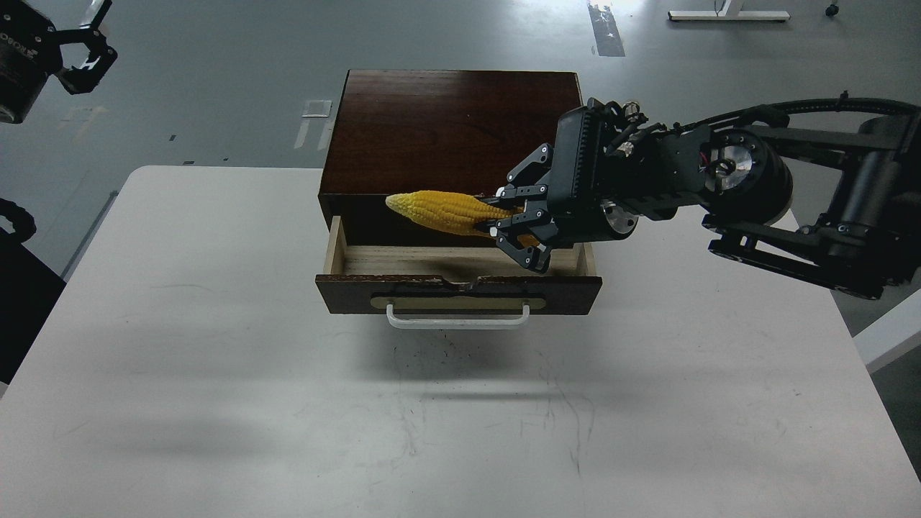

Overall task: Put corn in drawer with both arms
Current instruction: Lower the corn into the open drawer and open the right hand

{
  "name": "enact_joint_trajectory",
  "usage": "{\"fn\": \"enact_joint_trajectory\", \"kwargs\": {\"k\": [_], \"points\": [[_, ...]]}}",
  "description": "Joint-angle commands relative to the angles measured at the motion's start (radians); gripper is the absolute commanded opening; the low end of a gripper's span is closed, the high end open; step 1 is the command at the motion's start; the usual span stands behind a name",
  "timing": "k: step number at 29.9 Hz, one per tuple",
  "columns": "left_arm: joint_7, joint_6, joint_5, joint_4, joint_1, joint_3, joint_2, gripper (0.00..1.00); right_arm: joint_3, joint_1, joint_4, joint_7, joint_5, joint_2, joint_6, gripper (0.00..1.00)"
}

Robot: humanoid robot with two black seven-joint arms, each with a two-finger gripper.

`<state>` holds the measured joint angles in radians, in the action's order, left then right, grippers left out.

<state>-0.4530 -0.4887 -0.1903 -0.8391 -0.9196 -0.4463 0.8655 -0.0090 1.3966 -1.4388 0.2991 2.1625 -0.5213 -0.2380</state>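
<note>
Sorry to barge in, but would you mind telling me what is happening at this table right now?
The right gripper holds the corn by its thick end, lying sideways in the air over the open drawer of the dark wooden box. The corn is not yet inside; the part of the drawer in view holds nothing. The left gripper hangs open and empty, far off at the upper left.
</note>
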Motion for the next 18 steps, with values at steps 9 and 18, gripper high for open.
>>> {"fn": "enact_joint_trajectory", "kwargs": {"k": [9, 18], "points": [[-0.001, 0.000, 0.000, 0.000, 0.001, 0.000, 0.001, 0.98, 0.003, -0.021, 0.006, -0.002, -0.015, 0.003, 0.019, 0.63], [0.002, 0.000, 0.000, 0.000, -0.002, 0.000, 0.001, 0.98, 0.064, -0.008, 0.006, -0.003, -0.116, -0.003, 0.023, 0.82]]}}
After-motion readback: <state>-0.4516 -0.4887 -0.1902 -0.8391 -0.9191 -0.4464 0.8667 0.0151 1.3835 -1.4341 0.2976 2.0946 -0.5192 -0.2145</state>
